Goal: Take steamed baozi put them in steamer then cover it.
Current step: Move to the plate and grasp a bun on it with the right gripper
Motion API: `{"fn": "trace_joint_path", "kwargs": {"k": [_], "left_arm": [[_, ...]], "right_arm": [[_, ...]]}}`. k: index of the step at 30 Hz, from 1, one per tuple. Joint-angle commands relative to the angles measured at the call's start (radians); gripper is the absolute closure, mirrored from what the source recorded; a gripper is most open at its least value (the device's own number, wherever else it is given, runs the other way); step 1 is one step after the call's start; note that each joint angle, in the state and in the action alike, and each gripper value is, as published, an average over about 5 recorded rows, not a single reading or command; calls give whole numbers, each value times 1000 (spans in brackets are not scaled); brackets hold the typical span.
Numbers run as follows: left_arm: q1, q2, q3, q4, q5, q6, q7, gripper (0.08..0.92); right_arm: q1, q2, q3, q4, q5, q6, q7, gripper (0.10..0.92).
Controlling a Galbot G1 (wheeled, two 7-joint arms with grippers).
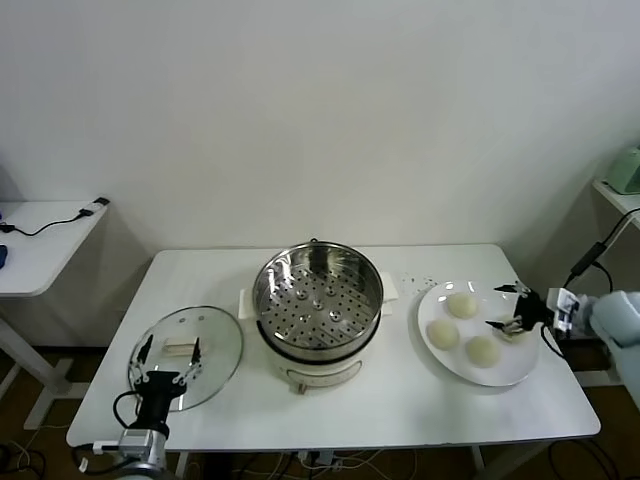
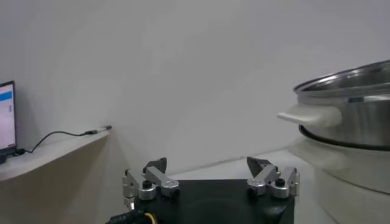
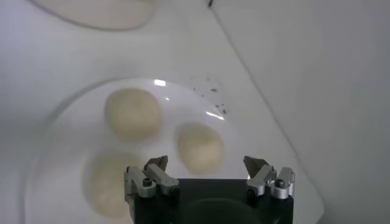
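Note:
The steamer [image 1: 317, 305] stands in the middle of the table, and its perforated tray holds nothing. Four steamed baozi [image 1: 462, 304] [image 1: 442, 333] [image 1: 483, 350] lie on a white plate [image 1: 516, 367] at the right. My right gripper [image 1: 503, 307] is open at the plate's right side, just above it. In the right wrist view its open fingers [image 3: 206, 164] frame one baozi [image 3: 200, 147], with two others [image 3: 132, 114] [image 3: 109, 182] beyond. The glass cover [image 1: 186, 355] lies flat at the left. My left gripper [image 1: 168, 352] hovers open over it, pointing at the back wall.
A low side table [image 1: 40, 235] with cables stands at the far left. A shelf with a pale green object [image 1: 625, 170] is at the far right. Small dark specks [image 1: 415, 280] dot the tabletop between steamer and plate.

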Motion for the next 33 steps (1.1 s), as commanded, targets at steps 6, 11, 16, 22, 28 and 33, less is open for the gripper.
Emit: {"fn": "trace_joint_path", "kwargs": {"k": [6, 11, 16, 22, 28, 33], "left_arm": [[-2, 12, -6, 9, 3, 8, -2, 177], [-3, 18, -7, 7, 6, 14, -3, 177], [-3, 22, -6, 4, 6, 20, -4, 177], [-1, 24, -6, 5, 6, 21, -6, 177], [0, 24, -8, 10, 6, 19, -6, 177], [-1, 23, -8, 15, 4, 19, -7, 177]], "right_arm": [[515, 226, -475, -492, -136, 88, -190, 203], [535, 302, -495, -562, -151, 97, -185, 203], [508, 353, -466, -592, -188, 96, -173, 203], [482, 383, -431, -622, -230, 101, -149, 203], [474, 398, -416, -645, -293, 118, -138, 203], [467, 409, -403, -663, -340, 132, -124, 203]]}}
